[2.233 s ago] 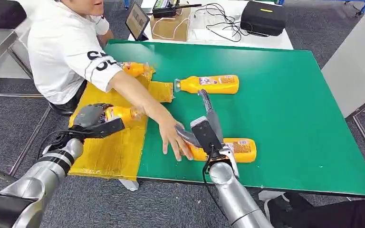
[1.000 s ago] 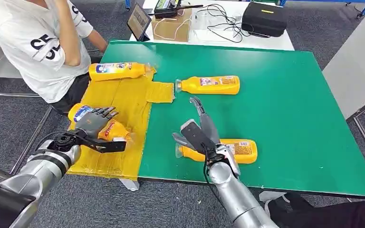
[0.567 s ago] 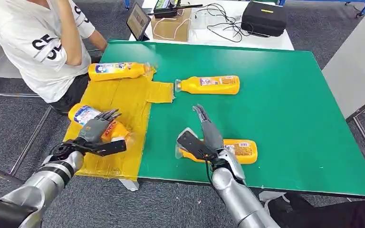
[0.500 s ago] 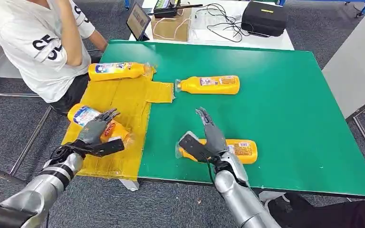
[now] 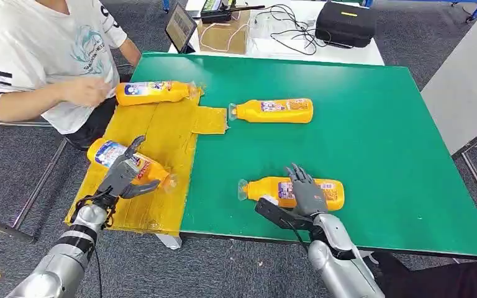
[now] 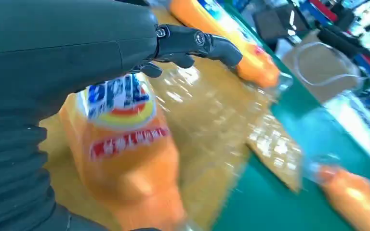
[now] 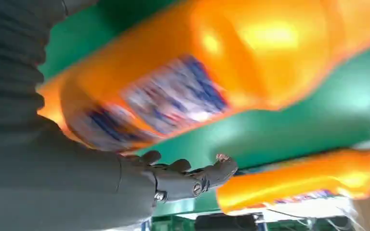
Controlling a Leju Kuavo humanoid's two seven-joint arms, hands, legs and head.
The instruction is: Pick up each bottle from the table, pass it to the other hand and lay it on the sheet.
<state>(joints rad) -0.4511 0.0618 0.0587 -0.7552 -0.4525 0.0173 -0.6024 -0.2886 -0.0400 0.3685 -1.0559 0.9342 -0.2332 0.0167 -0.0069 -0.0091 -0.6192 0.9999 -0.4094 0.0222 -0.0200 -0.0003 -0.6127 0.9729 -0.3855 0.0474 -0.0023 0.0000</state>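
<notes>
An orange bottle (image 5: 109, 152) lies on the yellow sheet (image 5: 161, 133) near its front left. My left hand (image 5: 124, 175) hovers over the bottle's neck end with fingers spread, not clasping it; the left wrist view has the bottle (image 6: 125, 144) under the outstretched fingers (image 6: 197, 41). A second bottle (image 5: 152, 92) lies at the sheet's far end. On the green table (image 5: 379, 136) lie a far bottle (image 5: 273, 110) and a near bottle (image 5: 267, 188). My right hand (image 5: 305, 194) lies palm down across the near bottle (image 7: 197, 72).
A person (image 5: 37, 56) sits at the table's left, one hand close to the far bottle on the sheet. Behind the green table stand a tablet (image 5: 179, 26), a cardboard box (image 5: 223, 34) and a black case (image 5: 345, 22). A grey table (image 5: 466, 81) stands to the right.
My left hand has opened and drawn back toward me off the bottle on the sheet. My right hand turned palm down onto the near bottle, which slid slightly right. The person lowered an arm.
</notes>
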